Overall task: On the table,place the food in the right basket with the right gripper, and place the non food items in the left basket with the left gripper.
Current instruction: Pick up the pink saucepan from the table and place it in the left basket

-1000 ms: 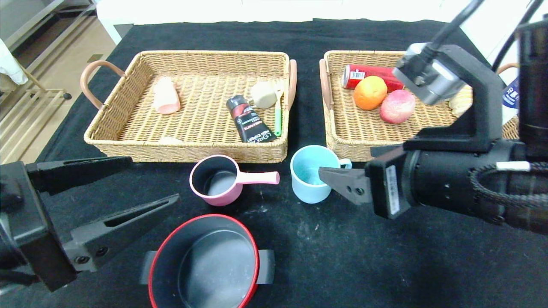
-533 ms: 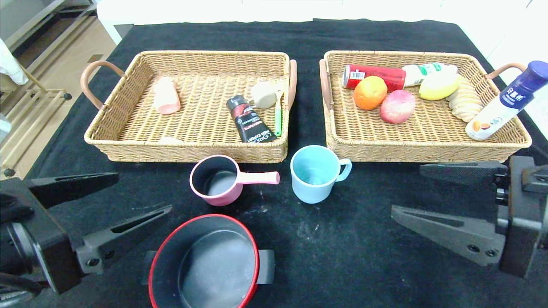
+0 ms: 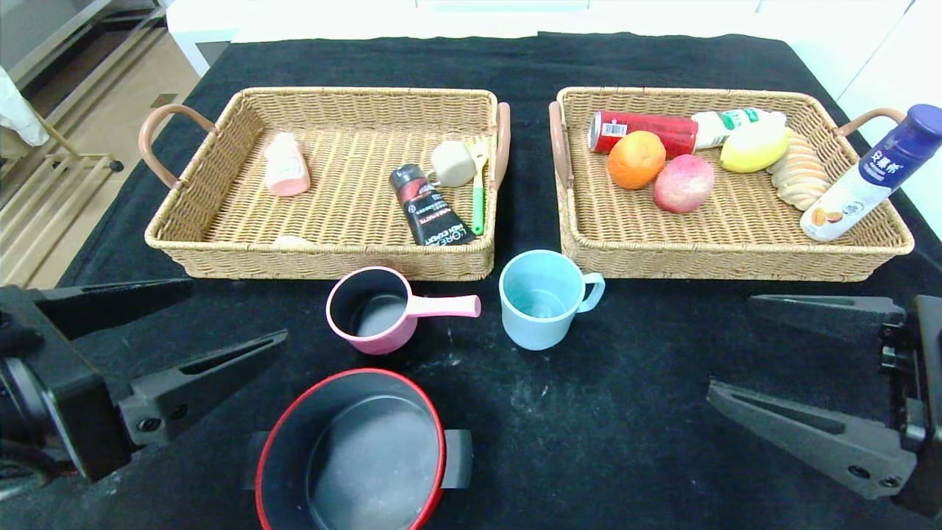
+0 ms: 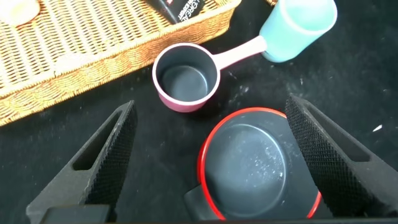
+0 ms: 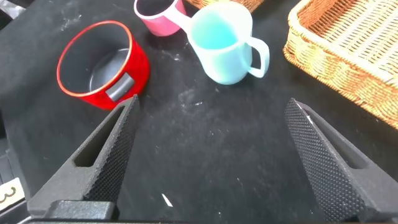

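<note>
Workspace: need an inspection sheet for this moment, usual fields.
Surface: black cloth-covered table, with faint white smudges.
Job's things: pink saucepan, blue mug and red pot stand on the cloth, outside the baskets. Left basket holds a black tube and a pink bottle; right basket holds a red can, orange and apple.
Clutter: nothing seen.
Grippers: left gripper open, near-left; right gripper open, near-right; both empty.
Cables: nothing seen.
Surroundings: metal rack on the floor, left.

Pink saucepan (image 3: 372,309), light blue mug (image 3: 541,298), red-rimmed pot (image 3: 353,453), tan woven baskets (image 3: 221,243), black tablecloth (image 3: 589,412).
</note>
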Available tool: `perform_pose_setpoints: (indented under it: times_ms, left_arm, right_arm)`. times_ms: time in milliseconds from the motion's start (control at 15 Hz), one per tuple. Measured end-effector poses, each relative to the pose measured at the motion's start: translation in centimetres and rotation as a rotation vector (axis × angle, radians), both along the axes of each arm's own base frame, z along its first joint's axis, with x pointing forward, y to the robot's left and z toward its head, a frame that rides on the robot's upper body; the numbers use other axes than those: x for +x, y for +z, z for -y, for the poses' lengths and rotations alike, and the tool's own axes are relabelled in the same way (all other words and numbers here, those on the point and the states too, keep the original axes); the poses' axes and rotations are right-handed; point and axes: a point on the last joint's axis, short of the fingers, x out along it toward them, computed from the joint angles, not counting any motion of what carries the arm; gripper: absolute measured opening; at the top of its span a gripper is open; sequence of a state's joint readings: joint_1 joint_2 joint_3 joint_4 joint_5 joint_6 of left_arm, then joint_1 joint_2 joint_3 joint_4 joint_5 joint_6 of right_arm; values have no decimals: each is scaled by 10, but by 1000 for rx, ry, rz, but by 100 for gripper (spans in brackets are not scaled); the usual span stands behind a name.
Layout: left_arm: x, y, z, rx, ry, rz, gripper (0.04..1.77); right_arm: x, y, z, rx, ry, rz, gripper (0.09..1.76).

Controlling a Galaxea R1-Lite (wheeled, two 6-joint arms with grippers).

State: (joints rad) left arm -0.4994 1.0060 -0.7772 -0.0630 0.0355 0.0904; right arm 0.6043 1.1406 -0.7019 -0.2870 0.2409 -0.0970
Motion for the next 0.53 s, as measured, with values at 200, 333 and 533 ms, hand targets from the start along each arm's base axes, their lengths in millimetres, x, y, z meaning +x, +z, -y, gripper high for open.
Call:
perform_pose_setpoints:
  times_ms: [200, 333, 533]
  left_arm:
    - [2, 0, 0, 6, 12, -5, 172]
    - [6, 0, 2, 12, 23, -17, 172]
    - [17, 1, 5, 36, 92, -40, 172]
  right_arm:
    - [0, -3, 3, 14, 13, 8, 170]
    - [0, -3, 6, 16, -2, 13, 170]
    - [-5, 0, 11, 32, -9, 34, 170]
